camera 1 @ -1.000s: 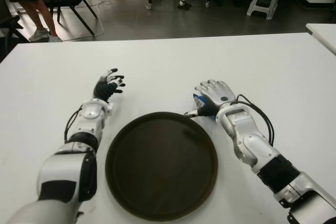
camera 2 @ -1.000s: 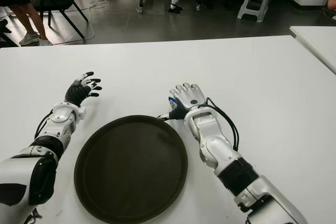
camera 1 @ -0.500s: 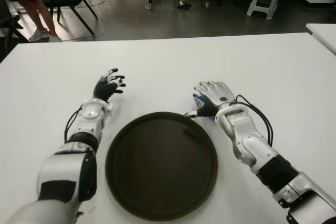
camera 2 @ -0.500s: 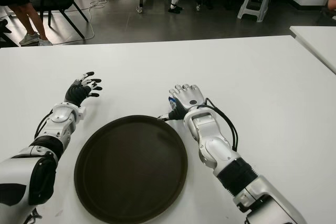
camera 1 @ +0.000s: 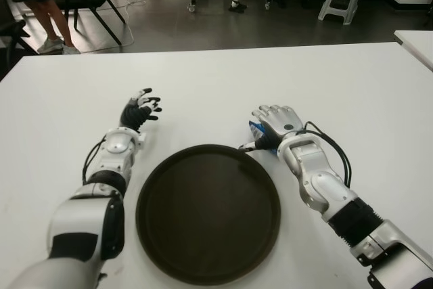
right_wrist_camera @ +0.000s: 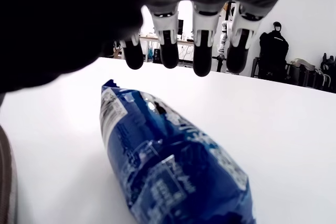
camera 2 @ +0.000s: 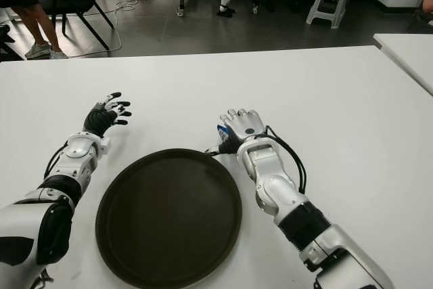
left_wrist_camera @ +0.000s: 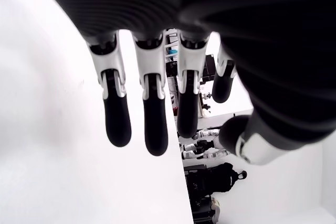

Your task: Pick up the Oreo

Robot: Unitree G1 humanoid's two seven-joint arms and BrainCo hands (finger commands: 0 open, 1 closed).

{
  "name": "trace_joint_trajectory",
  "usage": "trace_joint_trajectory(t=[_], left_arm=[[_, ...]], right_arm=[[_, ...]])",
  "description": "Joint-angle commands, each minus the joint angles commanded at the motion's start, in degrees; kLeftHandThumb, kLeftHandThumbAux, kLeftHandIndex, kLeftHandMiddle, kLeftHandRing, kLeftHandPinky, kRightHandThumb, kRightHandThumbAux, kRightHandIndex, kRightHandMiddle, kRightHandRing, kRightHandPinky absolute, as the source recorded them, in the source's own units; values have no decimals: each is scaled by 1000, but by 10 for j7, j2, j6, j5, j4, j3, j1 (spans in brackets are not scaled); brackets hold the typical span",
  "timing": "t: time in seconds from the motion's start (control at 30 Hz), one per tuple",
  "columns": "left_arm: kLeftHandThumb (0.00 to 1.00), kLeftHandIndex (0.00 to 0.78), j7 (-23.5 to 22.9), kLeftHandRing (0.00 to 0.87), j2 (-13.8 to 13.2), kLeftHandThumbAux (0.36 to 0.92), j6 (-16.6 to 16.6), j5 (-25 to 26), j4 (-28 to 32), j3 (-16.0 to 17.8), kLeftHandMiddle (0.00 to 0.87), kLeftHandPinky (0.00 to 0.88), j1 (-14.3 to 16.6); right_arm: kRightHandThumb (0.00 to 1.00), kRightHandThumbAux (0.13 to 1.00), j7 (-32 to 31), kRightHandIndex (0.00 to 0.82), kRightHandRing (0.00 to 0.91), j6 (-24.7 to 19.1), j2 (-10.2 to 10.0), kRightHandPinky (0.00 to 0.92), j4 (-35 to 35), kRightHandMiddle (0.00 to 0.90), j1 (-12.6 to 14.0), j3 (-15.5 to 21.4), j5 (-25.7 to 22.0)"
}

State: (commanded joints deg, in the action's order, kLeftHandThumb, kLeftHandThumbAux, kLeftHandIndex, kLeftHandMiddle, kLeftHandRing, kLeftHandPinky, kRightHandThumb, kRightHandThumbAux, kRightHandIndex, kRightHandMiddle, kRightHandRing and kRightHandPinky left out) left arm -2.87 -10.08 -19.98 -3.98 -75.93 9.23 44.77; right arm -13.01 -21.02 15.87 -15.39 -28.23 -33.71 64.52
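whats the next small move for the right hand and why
Probably lower the right hand and curl its fingers around the Oreo pack. The wrist view shows the fingers extended above the pack, with the pack lying on the table beneath the palm and nothing gripped yet. The pack sits just beyond the tray's rim. The left hand shows left of the tray, open.

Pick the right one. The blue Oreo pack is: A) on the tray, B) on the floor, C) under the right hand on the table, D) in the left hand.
C: the right hand hovers, fingers extended, over the Oreo pack, which lies on the table beside the tray.
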Motion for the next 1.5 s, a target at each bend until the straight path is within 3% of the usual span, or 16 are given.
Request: trace_joint_trajectory(t=[0.63, 1.27, 1.5], left_arm=[[459, 140, -5, 339, -2, 608, 7, 3, -1, 1, 281, 394, 2], [486, 139, -2, 344, -3, 612, 7, -1, -1, -2, 282, 409, 2], [485, 140, 0, 344, -3, 607, 3, 1, -1, -3, 284, 407, 0]], right_arm=[[0, 270, 17, 122, 198, -8, 7, 248, -6, 140, -16, 23, -9], [0, 261, -12, 73, 120, -18, 19, 252, 5, 80, -26, 27, -4], [0, 293, -19, 81, 152, -19, 20, 247, 11, 101, -26, 28, -6]])
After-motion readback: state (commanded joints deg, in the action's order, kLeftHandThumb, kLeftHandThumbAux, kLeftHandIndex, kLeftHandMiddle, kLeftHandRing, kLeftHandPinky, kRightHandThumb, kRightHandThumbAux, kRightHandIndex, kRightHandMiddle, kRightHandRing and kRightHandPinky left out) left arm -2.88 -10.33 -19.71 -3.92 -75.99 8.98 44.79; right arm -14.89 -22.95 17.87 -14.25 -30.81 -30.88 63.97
